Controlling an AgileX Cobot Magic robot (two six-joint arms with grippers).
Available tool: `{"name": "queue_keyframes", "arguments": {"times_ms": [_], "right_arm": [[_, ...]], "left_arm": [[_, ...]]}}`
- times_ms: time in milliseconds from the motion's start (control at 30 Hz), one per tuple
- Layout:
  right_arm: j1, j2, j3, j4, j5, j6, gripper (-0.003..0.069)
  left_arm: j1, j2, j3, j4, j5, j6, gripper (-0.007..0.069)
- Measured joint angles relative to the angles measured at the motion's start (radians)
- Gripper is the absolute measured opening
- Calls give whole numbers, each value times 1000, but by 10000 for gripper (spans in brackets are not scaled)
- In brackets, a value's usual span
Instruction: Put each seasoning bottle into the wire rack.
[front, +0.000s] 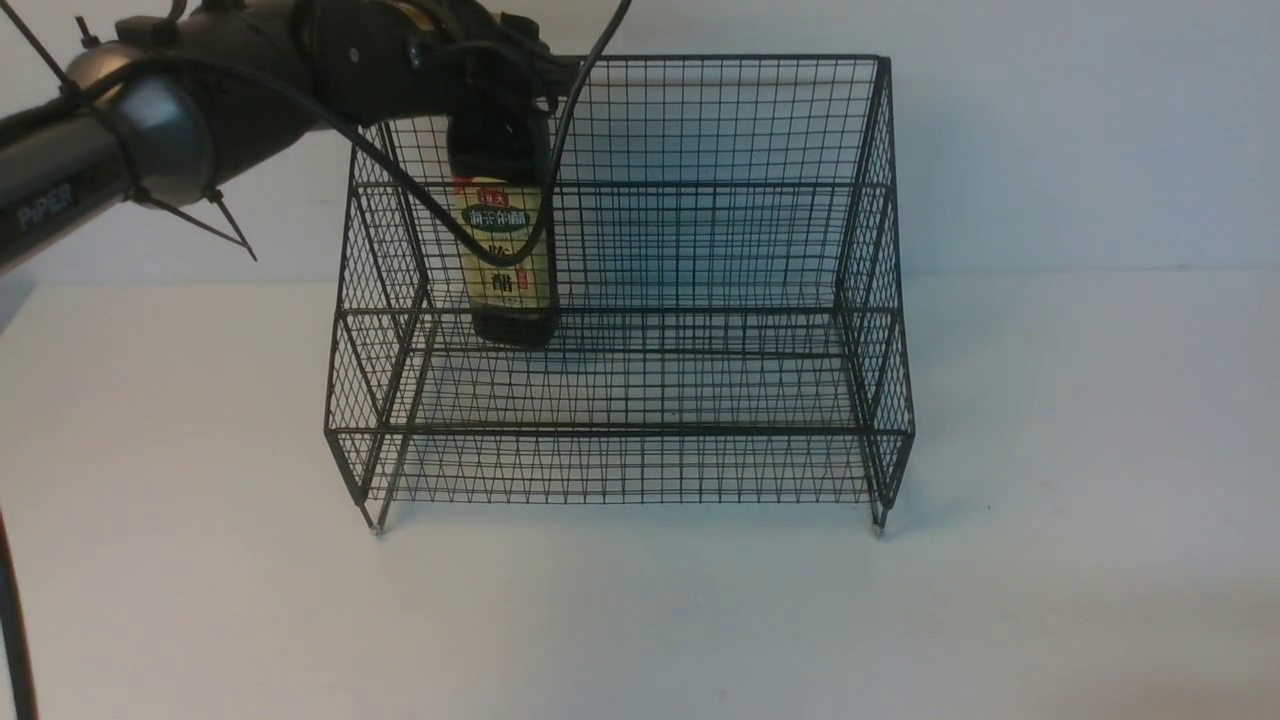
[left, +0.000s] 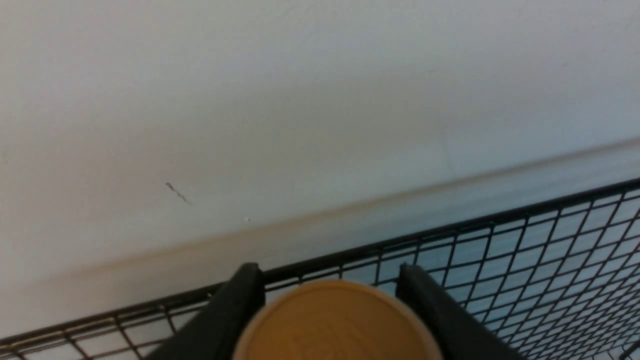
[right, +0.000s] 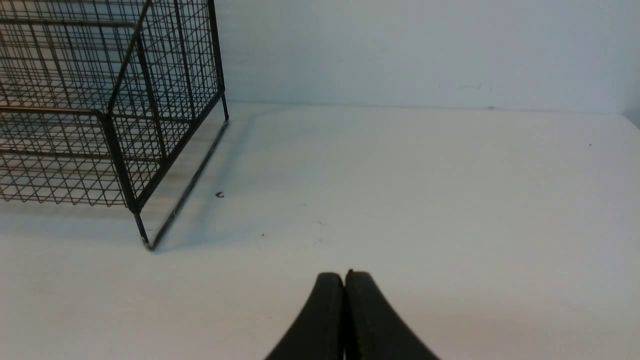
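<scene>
The seasoning bottle (front: 503, 265), dark liquid with a beige label, stands upright inside the left part of the black wire rack (front: 620, 430), its base near the rack's bottom. I cannot tell whether it rests on the mesh. My left gripper (front: 505, 100) comes in over the rack's top and is shut on the bottle's neck. In the left wrist view its fingers (left: 235, 305) flank the gold-tan cap (left: 337, 325), with the rack's rim (left: 550, 240) behind. My right gripper (right: 344, 276) is shut and empty over the table, right of the rack (right: 107, 125).
The white table (front: 1080, 560) stretches around the rack, with a white wall close behind it. The left arm's cable (front: 440, 215) hangs in front of the bottle. No other bottle shows in any view.
</scene>
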Motion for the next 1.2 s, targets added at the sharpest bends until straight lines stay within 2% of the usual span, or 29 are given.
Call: {"name": "queue_keyframes", "arguments": {"times_ms": [133, 367, 533, 567, 633, 733, 767, 867, 900, 1067, 1200], "right_arm": [[0, 0, 0, 0, 0, 0, -15], [0, 0, 0, 0, 0, 0, -15], [0, 0, 0, 0, 0, 0, -15], [0, 0, 0, 0, 0, 0, -15], [0, 0, 0, 0, 0, 0, -15], [0, 0, 0, 0, 0, 0, -15], [0, 0, 0, 0, 0, 0, -15], [0, 0, 0, 0, 0, 0, -15], [0, 0, 0, 0, 0, 0, -15], [0, 0, 0, 0, 0, 0, -15], [0, 0, 0, 0, 0, 0, -15]], "left_arm": [[0, 0, 0, 1, 2, 0, 317], [0, -68, -6, 22, 51, 1, 523], [0, -187, -9, 65, 136, 3, 526], [0, -211, -9, 71, 158, 3, 514], [0, -295, -9, 79, 236, 6, 444], [0, -387, -10, 84, 344, 8, 273], [0, -393, -10, 84, 351, 8, 260], [0, -478, -11, 85, 445, 7, 66], [0, -501, -11, 85, 464, 4, 35], [0, -591, -1, 85, 553, -8, -5], [0, -745, 154, 96, 524, -28, -5]]}}
